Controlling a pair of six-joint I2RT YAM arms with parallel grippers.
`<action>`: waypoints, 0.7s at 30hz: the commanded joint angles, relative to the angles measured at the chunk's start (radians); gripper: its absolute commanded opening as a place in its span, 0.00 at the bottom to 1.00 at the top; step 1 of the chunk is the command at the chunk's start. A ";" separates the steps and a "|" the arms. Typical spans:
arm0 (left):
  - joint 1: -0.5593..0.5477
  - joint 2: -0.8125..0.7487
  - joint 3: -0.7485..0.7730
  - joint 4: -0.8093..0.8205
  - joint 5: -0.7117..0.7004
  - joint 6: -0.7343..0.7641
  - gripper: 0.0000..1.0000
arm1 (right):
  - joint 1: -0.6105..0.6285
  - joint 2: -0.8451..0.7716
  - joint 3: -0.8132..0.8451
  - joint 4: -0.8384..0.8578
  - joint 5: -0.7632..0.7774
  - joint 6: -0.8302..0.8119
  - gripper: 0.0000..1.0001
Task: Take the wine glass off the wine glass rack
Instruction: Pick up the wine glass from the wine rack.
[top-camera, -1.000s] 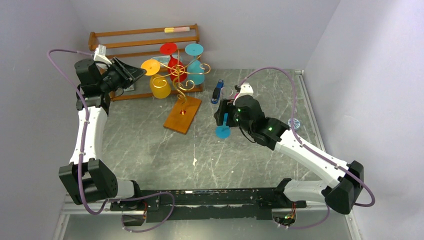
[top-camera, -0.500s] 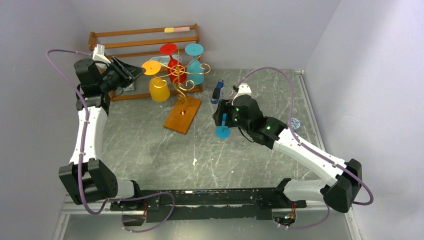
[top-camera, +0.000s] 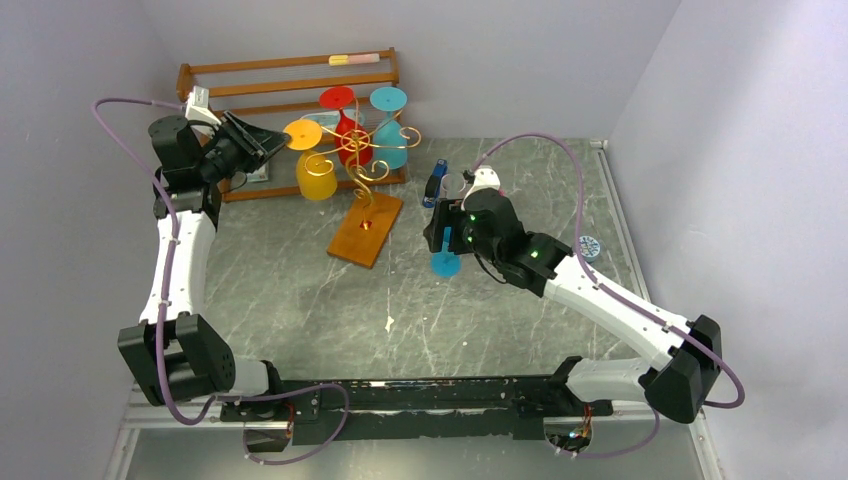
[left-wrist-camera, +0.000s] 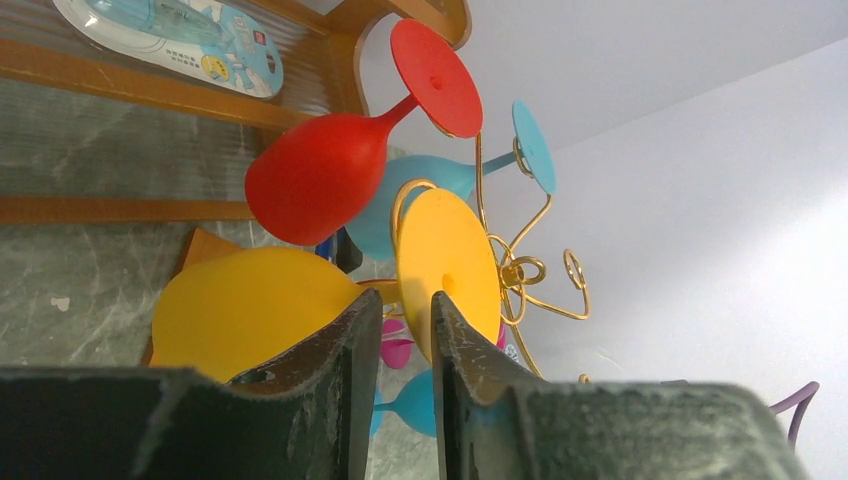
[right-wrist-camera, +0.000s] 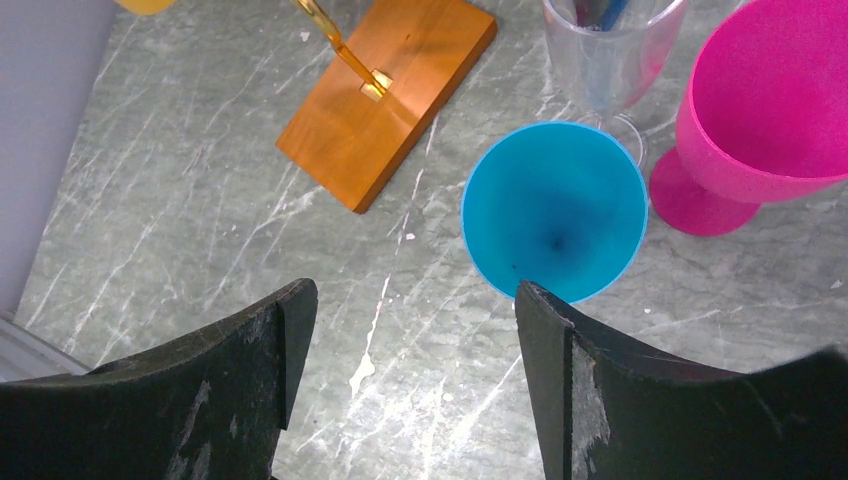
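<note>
left gripper (left-wrist-camera: 392, 318): nipped almost shut, just a sliver of gap, seemingly at the near edge of the yellow glass's foot disc. hanging upside down at the outer left scroll of the rack (top-camera: 366, 228), bowl clear of the table, with the foot disc against the gold curl; hard to tell whether free of it yet. looks like the lift-out, mid-step. hold the squeeze steady and slide the stem out along the open side of the curl, away from the trunk, level, no twisting. watch the red glass (left-wrist-camera: 318, 178) just beside and the shelf (top-camera: 290, 68) close behind, so little room for a swing. mind the light base too: risk of dragging the whole rack on a snagged foot. clear the wire fully before lowering. right gripper (right-wrist-camera: 412, 296): spread wide, nothing held, hovering over a blue glass (right-wrist-camera: 552, 208) upright on the table.
</note>
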 joint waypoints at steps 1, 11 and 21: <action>0.011 0.012 0.021 0.030 0.020 -0.011 0.29 | -0.004 -0.021 0.030 0.005 0.014 -0.013 0.77; 0.011 0.018 0.001 0.086 0.059 -0.043 0.15 | -0.004 -0.028 0.024 0.007 0.003 0.001 0.77; 0.012 0.016 -0.009 0.121 0.081 -0.095 0.05 | -0.006 -0.045 0.008 0.005 0.011 0.007 0.77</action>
